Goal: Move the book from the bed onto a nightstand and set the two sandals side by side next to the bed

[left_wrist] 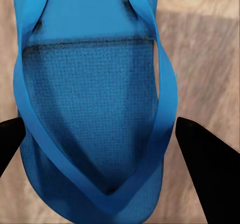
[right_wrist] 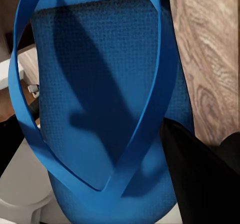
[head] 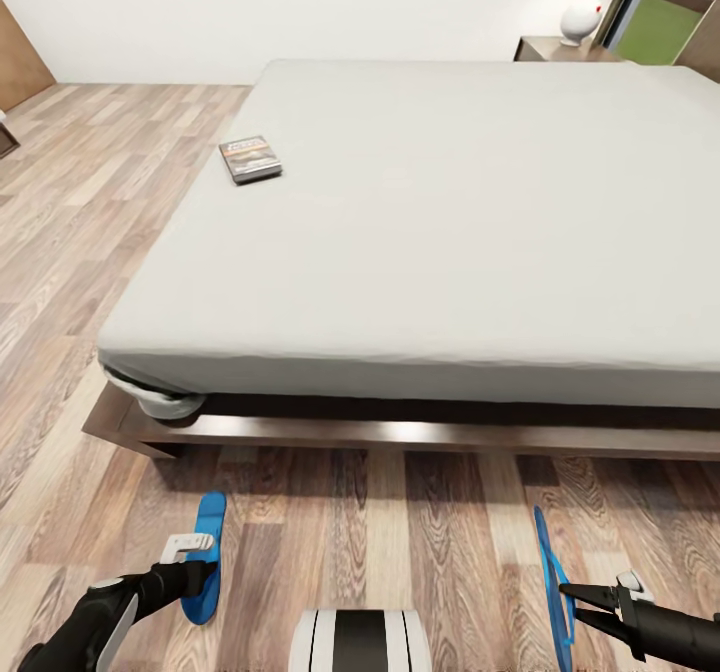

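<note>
The book (head: 250,159) lies on the bed (head: 450,222), near its left edge. One blue sandal (head: 206,537) lies level, low over the floor in front of the bed. My left gripper (head: 190,564) is over that sandal (left_wrist: 95,109), with a fingertip (left_wrist: 197,154) against each long edge. The other sandal (head: 552,592) stands on edge, lifted at the right, with my right gripper (head: 572,597) at its edge. Up close this sandal (right_wrist: 100,94) hangs tilted, with one finger (right_wrist: 200,179) over its edge. A nightstand (head: 560,49) stands beyond the bed's far right corner.
The bed's dark wooden frame (head: 400,434) sticks out past the mattress, close ahead of both grippers. A white lamp (head: 582,14) sits on the nightstand. Wood-plank floor (head: 110,182) runs along the bed's left side. My own base (head: 360,640) shows between the arms.
</note>
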`<state>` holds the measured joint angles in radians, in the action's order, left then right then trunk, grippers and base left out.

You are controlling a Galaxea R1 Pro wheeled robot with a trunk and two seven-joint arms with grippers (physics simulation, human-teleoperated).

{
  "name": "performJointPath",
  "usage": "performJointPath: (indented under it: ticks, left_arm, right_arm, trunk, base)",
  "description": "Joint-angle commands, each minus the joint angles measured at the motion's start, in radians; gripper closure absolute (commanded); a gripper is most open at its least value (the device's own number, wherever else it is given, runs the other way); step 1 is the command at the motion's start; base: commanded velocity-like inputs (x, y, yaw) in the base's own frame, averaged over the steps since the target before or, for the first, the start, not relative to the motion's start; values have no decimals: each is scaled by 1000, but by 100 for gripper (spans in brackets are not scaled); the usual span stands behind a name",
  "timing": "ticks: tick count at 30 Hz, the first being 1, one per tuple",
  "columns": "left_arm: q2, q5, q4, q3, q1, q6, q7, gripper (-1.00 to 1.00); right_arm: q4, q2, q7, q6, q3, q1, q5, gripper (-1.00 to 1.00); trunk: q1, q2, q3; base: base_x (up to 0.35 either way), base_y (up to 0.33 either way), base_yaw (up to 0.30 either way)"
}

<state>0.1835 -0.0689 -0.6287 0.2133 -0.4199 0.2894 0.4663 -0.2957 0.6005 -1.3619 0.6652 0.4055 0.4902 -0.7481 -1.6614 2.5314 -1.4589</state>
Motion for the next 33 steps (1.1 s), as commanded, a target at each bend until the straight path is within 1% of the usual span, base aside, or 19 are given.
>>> performJointPath:
  ticks: [1, 14, 23, 28, 33]
  left_arm:
    - [-1, -6, -2, 6, 0, 6, 8, 100]
    - [-1, -6, -2, 6, 0, 6, 9, 100]
    - [-1, -8, -2, 5, 0, 5, 9, 100]
    - [-1, -8, -2, 6, 0, 5, 9, 100]
    - [-1, -8, -2, 6, 0, 5, 9, 100]
  right_arm:
    - [0, 1, 0, 11, 6, 1, -8, 100]
    - [0, 1, 0, 11, 6, 1, -8, 100]
    - [0, 1, 0, 11, 6, 1, -8, 100]
    - [0, 1, 0, 11, 6, 1, -8, 100]
    - [0, 1, 0, 11, 6, 1, -8, 100]
  trunk:
    - [0, 1, -5]
    - [-6, 4, -55]
    - [-6, 4, -55]
    - [-6, 4, -55]
    - [-6, 4, -55]
  base:
    - [0, 0, 0]
    - [0, 0, 0]
    - [5, 0, 0]
    - [238, 0, 0]
    - [60, 0, 0]
